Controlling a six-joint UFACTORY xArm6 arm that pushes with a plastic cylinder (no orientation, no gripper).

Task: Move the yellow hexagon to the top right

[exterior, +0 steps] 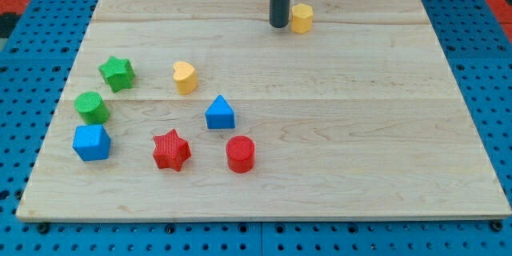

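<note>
Yellow hexagon (302, 18) near the view's top — my tip (279, 26) upright just left, no jaws, nothing held.

A single straight dark rod, round in section, comes down from the view's top edge a little right of centre and stands upright, with no bend or tilt to be seen. Only its lower length shows; the arm that carries it lies beyond the top edge. My tip (279, 26), the rod's blunt lower end, sits low near the view's top, just to the left of the yellow hexagon (302, 18), very close, though contact cannot be made out.
</note>
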